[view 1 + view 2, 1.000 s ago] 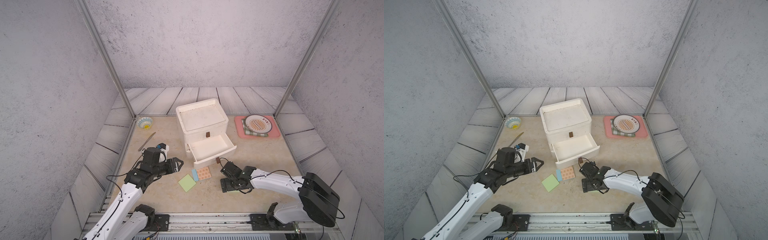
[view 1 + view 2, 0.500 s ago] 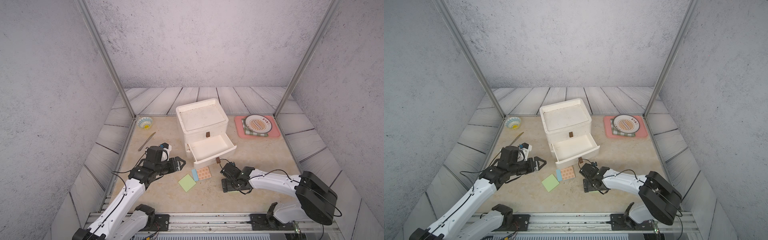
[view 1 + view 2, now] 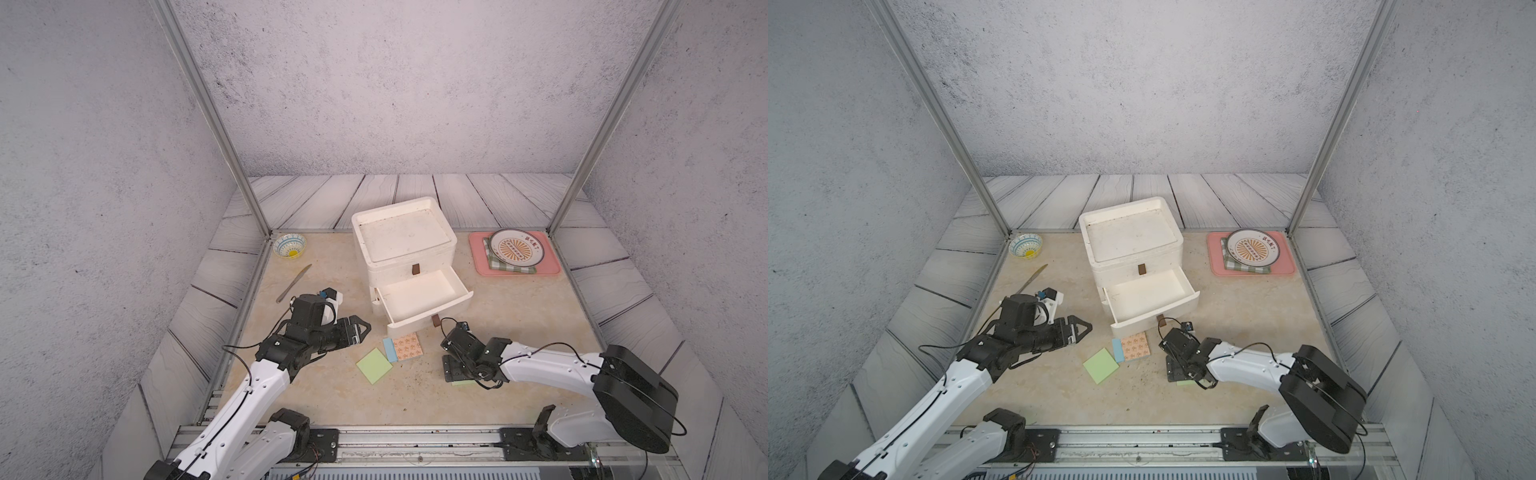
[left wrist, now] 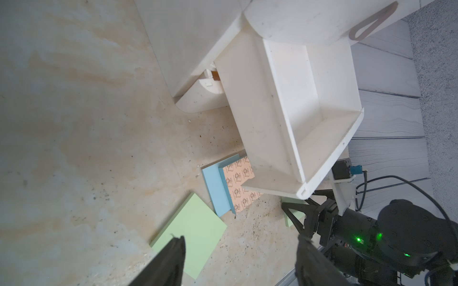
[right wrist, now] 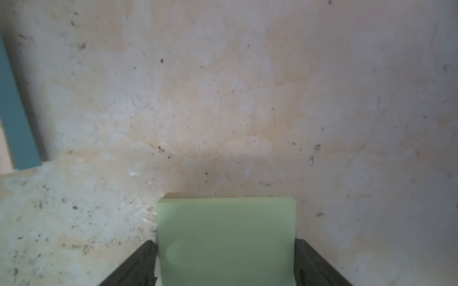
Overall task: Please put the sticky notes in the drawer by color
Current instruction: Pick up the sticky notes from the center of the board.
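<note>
The right gripper (image 5: 226,244) is down on the table, near right of the drawer (image 3: 419,297). Its fingers (image 5: 138,262) meet both side edges of 1 pale green pad (image 5: 226,222), which is almost wholly hidden under it in both top views. The left gripper (image 3: 360,330) hangs spread, holding nothing. The orange-patterned pad (image 3: 409,347) is partly covered by the drawer's pulled-out tray and touches a blue pad (image 3: 389,349). A 2nd green pad (image 3: 374,365) lies just beside them.

The drawer (image 3: 405,245) looks matt white plastic, the sticky notes (image 3: 374,365) matt paper, the tabletop (image 3: 332,395) smooth mottled stone, and the plate (image 3: 516,248) at 2 o'clock glossy.
</note>
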{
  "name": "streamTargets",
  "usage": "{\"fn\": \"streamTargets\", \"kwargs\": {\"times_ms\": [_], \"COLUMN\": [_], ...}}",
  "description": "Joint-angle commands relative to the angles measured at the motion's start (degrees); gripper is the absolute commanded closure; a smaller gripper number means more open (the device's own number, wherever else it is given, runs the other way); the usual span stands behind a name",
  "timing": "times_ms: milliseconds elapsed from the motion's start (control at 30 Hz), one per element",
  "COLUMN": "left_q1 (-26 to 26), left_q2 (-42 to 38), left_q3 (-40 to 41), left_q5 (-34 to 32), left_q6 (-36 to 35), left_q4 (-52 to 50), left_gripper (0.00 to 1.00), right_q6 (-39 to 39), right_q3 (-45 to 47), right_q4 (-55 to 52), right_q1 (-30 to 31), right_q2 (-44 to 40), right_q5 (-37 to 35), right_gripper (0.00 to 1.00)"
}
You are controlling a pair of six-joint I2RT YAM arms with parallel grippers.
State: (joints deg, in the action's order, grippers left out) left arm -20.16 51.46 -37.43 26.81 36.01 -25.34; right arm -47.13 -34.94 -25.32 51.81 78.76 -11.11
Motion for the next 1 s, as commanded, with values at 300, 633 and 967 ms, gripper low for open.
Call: {"fn": "streamTargets", "kwargs": {"times_ms": [300, 633, 967], "left_q1": [-0.84, -1.02, -4.14], "left_q2": [5.34, 7.45, 8.14], "left_q3": [-3.63, -2.98, -3.91], "left_q5": [1.24, 1.55, 4.22], "left_q6": [-1.27, -0.72, 1.61], "left_q4": [0.41, 2.91, 3.60], "left_gripper": [0.26, 0.26, 0.26], "right_q6": [0.24, 0.64, 3.46], "right_q3": [1.29, 2.48, -2.00], "right_q4": [-5.54, -7.90, -13.74], "right_q1": [0.10, 0.10, 0.20], "right_q2": [4.55, 1.41, -9.65], "right_q5": [5.31, 4.55, 4.91], "right_gripper": [0.10, 0.28, 0.28]}}
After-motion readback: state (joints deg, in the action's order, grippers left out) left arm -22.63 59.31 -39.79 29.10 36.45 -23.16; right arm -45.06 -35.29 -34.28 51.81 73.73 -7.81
